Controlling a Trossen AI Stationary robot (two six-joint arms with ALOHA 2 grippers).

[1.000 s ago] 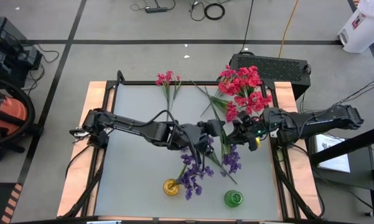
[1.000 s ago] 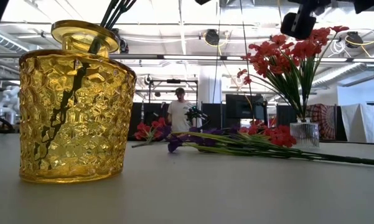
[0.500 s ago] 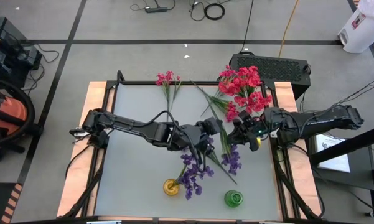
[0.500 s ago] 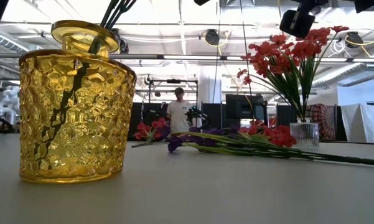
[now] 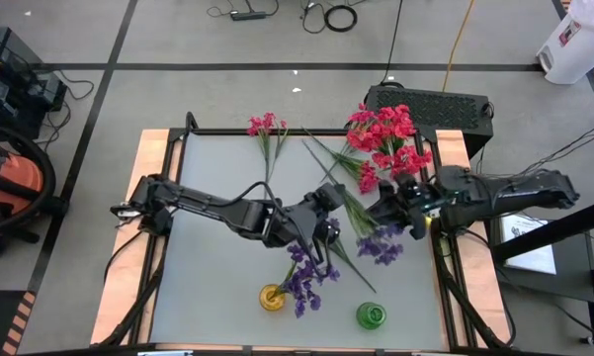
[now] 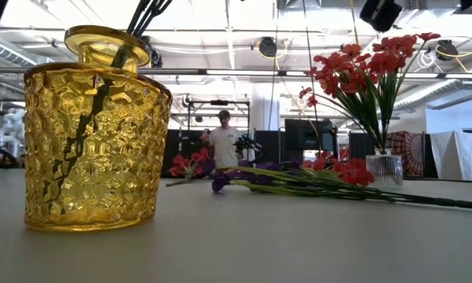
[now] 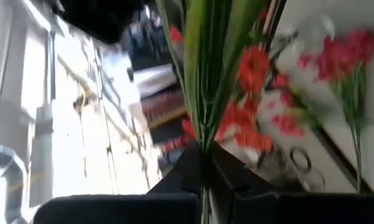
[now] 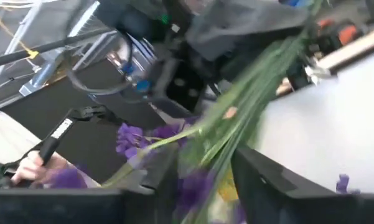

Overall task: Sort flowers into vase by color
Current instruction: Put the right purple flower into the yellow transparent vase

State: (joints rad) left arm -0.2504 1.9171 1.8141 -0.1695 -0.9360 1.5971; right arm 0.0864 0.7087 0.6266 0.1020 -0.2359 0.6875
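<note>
High view | my left gripper [image 5: 326, 206] clamps the purple sprig's [image 5: 381, 244] stem mid-surface | right gripper [image 5: 393, 210] narrow, grip unclear | blossoms may snag it.

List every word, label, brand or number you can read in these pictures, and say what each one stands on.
No text here can be read.
White plastic container on the floor, top right of the high view: a red and dark label, too small to read.
White sheet beside the table's right edge: dark print, too small to read.
Textured yellow glass vase: no marking visible.
Wrist views: too blurred to show any lettering.
</note>
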